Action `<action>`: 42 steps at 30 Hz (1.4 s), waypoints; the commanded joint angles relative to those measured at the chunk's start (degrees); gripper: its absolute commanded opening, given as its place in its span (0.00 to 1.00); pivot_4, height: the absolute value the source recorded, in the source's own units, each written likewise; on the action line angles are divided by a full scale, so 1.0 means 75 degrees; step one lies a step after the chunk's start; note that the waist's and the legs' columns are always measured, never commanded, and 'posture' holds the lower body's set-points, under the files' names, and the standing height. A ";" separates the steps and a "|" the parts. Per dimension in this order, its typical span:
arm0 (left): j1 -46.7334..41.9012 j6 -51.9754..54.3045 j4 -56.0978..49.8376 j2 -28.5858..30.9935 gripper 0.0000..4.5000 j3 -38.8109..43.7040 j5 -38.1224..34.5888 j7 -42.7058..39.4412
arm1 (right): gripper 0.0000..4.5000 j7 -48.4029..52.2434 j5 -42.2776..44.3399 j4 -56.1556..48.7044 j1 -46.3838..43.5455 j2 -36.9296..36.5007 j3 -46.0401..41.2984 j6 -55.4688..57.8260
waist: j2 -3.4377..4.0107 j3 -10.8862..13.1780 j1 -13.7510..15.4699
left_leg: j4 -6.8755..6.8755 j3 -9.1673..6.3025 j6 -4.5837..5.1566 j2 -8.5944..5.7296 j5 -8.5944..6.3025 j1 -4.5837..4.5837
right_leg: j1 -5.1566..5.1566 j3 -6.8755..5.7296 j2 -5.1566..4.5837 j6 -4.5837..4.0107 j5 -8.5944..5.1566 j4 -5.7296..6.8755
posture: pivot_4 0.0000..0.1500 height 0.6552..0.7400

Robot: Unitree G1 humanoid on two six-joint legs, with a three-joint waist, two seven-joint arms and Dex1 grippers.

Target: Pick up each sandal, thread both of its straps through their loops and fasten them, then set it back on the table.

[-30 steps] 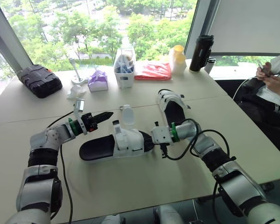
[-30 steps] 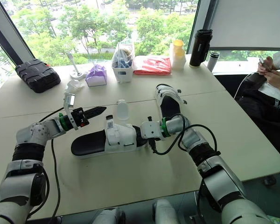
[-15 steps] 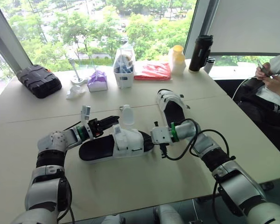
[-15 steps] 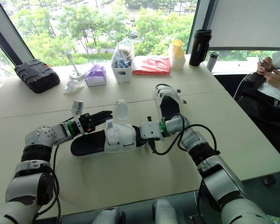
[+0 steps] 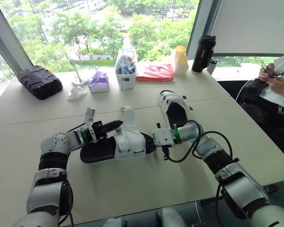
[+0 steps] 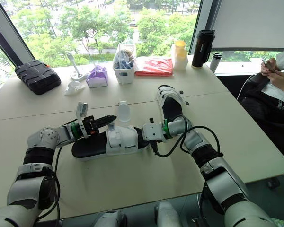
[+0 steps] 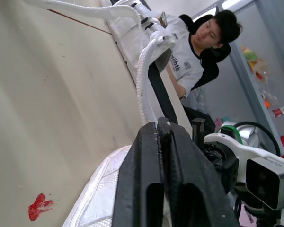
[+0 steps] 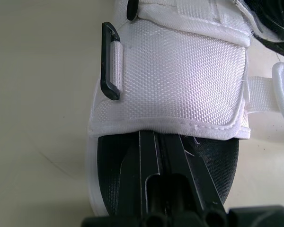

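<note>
Silver-grey arms point(image 5: 236, 187), green wrist rings point(image 5: 175, 134), apparently black fingers point(image 7: 137, 165)

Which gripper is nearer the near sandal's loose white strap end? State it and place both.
Left. The left gripper points at the loose white strap end from close beside it, by the near sandal. The right gripper is farther off, tucked into that sandal's toe end.

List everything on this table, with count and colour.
near sandal: one, white and black, between the grippers
far sandal: one, white and black, behind right arm
case: one, black, far left
basket: one, white, far edge
tissue pack: one, purple, beside basket
packet: one, red, right of basket
tumbler: one, black, far right
loose strap end: one, white, behind near sandal
person: one, seated right
left gripper: black, shut, at near sandal's strap
right gripper: black, shut, inside near sandal's toe
</note>
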 commanded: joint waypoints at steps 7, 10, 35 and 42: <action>-0.0025 0.0306 -0.1062 0.0584 0.01 0.0310 -0.0596 -0.0684 | 0.00 -0.0054 -0.0432 0.0288 0.0037 -0.0070 0.0180 0.0102 | 0.0000 0.0000 -0.0031 | -0.0001 -0.0001 0.0000 0.0000 0.0000 0.0000 | -0.0001 0.0000 0.0000 0.0000 0.0000 0.0001 | 1.00 1.00; -0.0014 0.0513 -0.1628 0.0725 0.01 0.0364 -0.0951 -0.0929 | 0.00 -0.0050 -0.0428 0.0267 0.0048 -0.0088 0.0190 0.0097 | 0.0000 0.0001 -0.0047 | -0.0001 -0.0001 0.0000 0.0000 0.0000 -0.0001 | -0.0001 0.0000 0.0000 0.0000 0.0000 0.0001 | 1.00 1.00; -0.0167 -0.2813 -0.0625 -0.0106 0.01 -0.0256 0.0088 -0.1582 | 0.00 0.0068 -0.0374 -0.0044 0.0222 -0.0135 0.0225 0.0198 | -0.0003 0.0002 0.0002 | 0.0001 0.0002 -0.0010 -0.0003 0.0005 -0.0003 | 0.0000 -0.0001 -0.0003 -0.0002 0.0000 0.0001 | 1.00 1.00; -0.0451 -0.3423 0.0254 -0.0208 0.01 -0.0234 0.0461 -0.1652 | 0.00 0.0077 -0.0386 -0.0085 0.0241 -0.0149 0.0220 0.0239 | -0.0003 0.0001 0.0002 | 0.0001 0.0005 -0.0009 -0.0004 0.0005 -0.0003 | 0.0000 0.0000 -0.0003 -0.0001 0.0000 0.0001 | 1.00 1.00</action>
